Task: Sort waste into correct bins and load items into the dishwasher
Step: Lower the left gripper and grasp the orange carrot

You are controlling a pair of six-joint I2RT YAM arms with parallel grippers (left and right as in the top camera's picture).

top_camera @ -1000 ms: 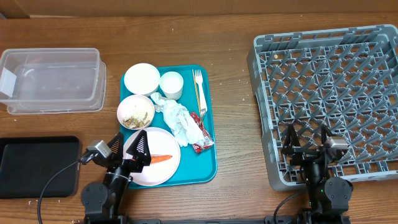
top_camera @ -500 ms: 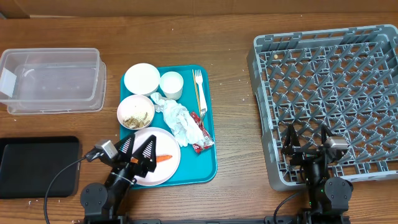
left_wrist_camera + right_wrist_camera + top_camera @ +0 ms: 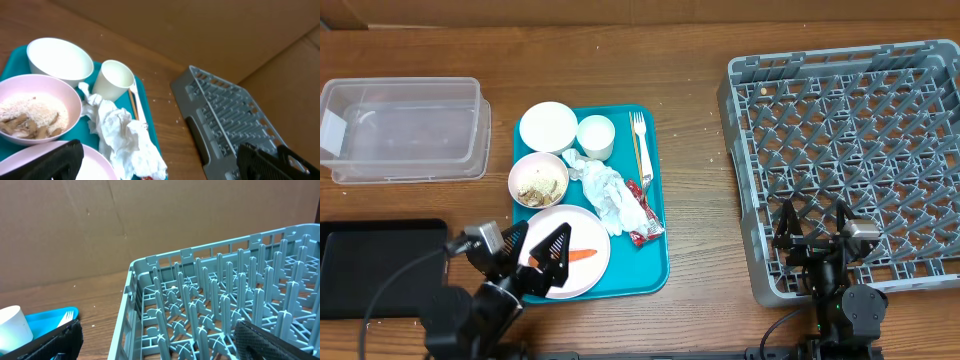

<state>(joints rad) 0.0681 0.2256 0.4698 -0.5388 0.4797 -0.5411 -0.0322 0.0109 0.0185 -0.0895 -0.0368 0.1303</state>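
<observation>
I see my left gripper (image 3: 540,243) spread wide over the large round pale-pink plate (image 3: 588,274), at 7 o'clock on the teal plastic tray (image 3: 655,200), orange carrot stick (image 3: 582,254) on it. My right gripper (image 3: 813,220) is likewise parted, at 6 o'clock on the grey plastic lattice rack (image 3: 840,120).

Pale-pink plate (image 3: 590,275), orange carrot stick (image 3: 582,254), red wrapper (image 3: 639,212), teal tray (image 3: 655,265), grey lattice rack (image 3: 850,150).

dish rack (image 3: 840,130) cropped right, black tray (image 3: 370,262) — cropped left

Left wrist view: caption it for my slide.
Open left gripper over the pink plate; scrap bowl, white bowl, cup and napkins on the teal tray, dish rack beyond.
</observation>
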